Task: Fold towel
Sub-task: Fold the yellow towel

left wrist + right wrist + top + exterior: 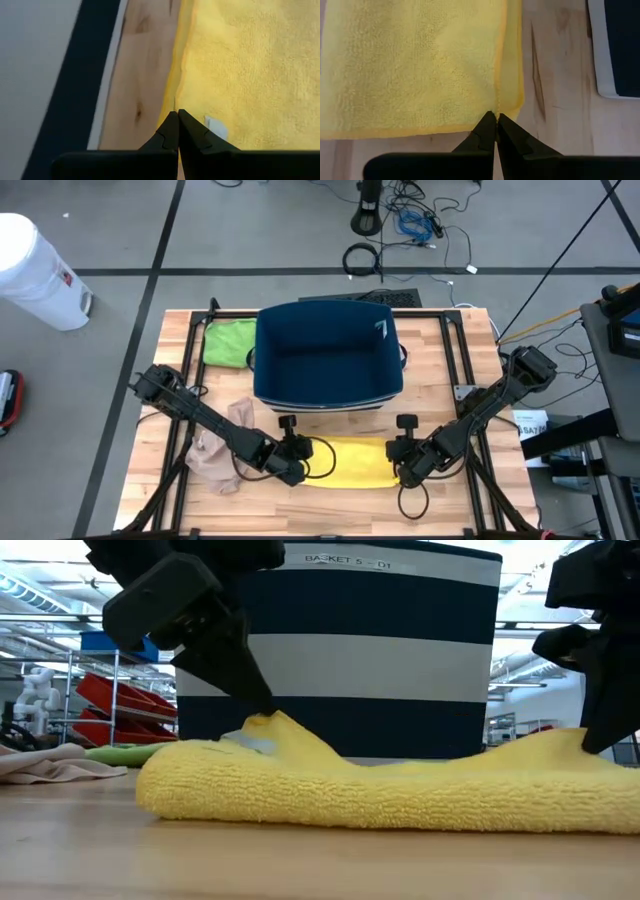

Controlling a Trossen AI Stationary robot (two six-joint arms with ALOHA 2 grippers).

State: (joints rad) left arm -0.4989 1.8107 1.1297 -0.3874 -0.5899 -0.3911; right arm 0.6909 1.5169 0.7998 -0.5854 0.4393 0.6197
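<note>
We looked down on a wooden table (455,340) with a yellow towel (350,462) lying along its near edge, just in front of a navy and white striped fabric basket (328,355). Seen from table height, the towel was already doubled into a thick, soft strip, plump at its folded edge.

The left gripper (296,469) was at the towel's left end, and the right gripper (409,470) at its right end. Both sets of fingers were pressed fully together. On the left, the tips (177,116) were pinching the towel's edge, and the low view showed a small peak of cloth lifted where they met it. On the right, the closed tips (495,119) sat over the stitched hem near a corner, and we judged they held that edge too, though the pinch itself was hard to make out.

The cloth looked like fluffy terry: light, limp and not slippery. We expected it to sag and drape between two held points, keeping no shape of its own. It was not fragile, so a firm pinch would do no harm. We thought the hemmed corners the best place to take hold, since the stitching gives thin fingers something to bite on.

A green cloth (230,343) lay left of the basket, and a beige cloth (215,450) lay crumpled under the left arm.
</note>
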